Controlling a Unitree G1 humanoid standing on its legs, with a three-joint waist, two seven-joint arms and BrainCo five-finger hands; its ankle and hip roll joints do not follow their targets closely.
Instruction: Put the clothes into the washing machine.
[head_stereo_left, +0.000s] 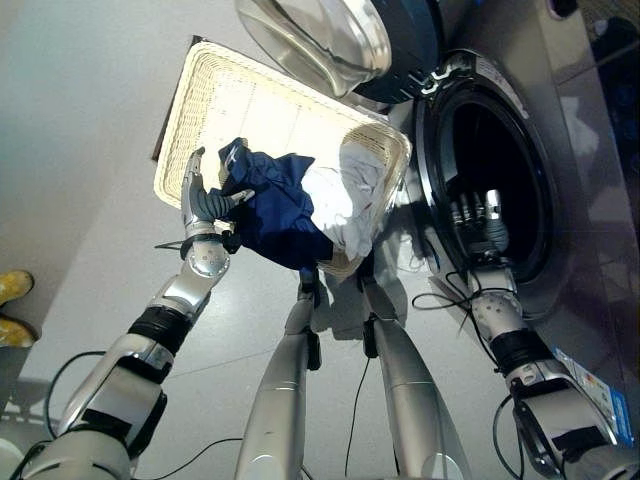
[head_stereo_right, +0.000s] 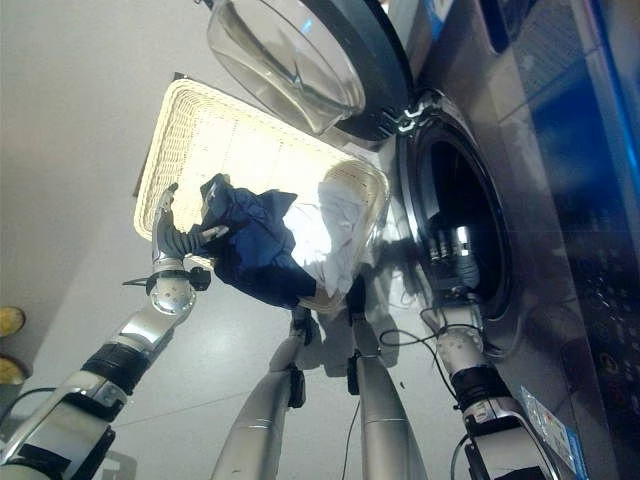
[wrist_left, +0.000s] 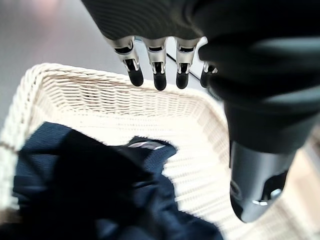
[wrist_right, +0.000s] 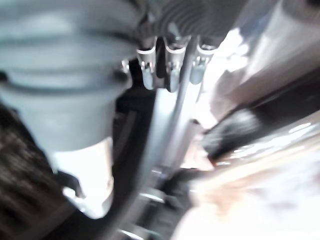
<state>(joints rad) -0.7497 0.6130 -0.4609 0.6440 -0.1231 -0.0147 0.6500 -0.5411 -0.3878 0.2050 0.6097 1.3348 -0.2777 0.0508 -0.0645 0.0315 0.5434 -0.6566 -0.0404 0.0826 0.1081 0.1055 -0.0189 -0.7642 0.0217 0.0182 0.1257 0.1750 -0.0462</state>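
Our left robot hand (head_stereo_left: 203, 205) hovers open beside the dark shirt (head_stereo_left: 275, 205) in the basket (head_stereo_left: 225, 95); we should close well around its bunched cloth. Our right robot hand (head_stereo_left: 480, 225), fingers straight, holds nothing at the washing machine (head_stereo_left: 500, 150) mouth.

washing machine (head_stereo_left: 560, 90) front panel: marks there, none legible
sticker (head_stereo_left: 600, 395) low on the machine by the right arm: blue and white, print too small to read
wicker basket (head_stereo_left: 215, 85): no lettering
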